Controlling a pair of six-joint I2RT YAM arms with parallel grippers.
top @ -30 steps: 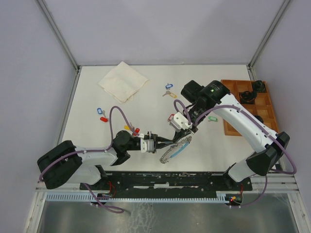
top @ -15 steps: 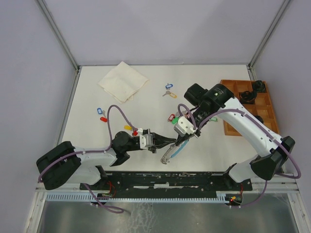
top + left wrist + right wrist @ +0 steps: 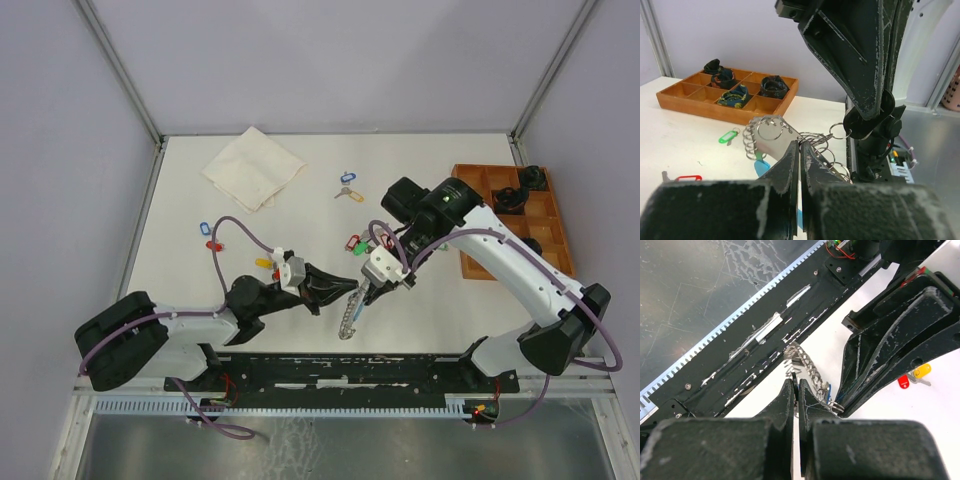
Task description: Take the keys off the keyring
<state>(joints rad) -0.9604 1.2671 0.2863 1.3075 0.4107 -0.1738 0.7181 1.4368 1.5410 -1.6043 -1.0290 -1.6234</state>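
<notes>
Nearest: black metal rail [image 3: 350,368] along the near edge of the table [image 3: 300,215]. The right wrist view shows it scuffed, with a toothed strip. The top view gives a dark bar with the same scuffs and strip.

Just beyond, over matte white tabletop: left gripper [image 3: 350,286] and right gripper [image 3: 372,293] meet almost tip to tip.
- Left jaws pressed together, pinching the keyring [image 3: 349,313] at its top. The loop hangs from there as a narrow silvery strand. Whether its lower end touches the table: cannot tell.
- Right jaws also pressed together, tips just beside the strand. Whether they pinch any part of it: cannot tell.

Left wrist view: silver wire rings fanned around the worn black fingertips, the light-blue band [image 3: 762,167] under them, and a green-tagged key [image 3: 729,136] flat on the table behind.

Farther out, loose:
- yellow-tagged key [image 3: 264,263] near the left gripper
- red-tagged key [image 3: 212,243]
- blue-tagged key [image 3: 347,176]

Far left: a folded cream cloth [image 3: 253,168]. Right edge: a wooden tray [image 3: 478,182] with square compartments, some holding dark lumps.

Open tabletop lies between the grippers and the cloth.
</notes>
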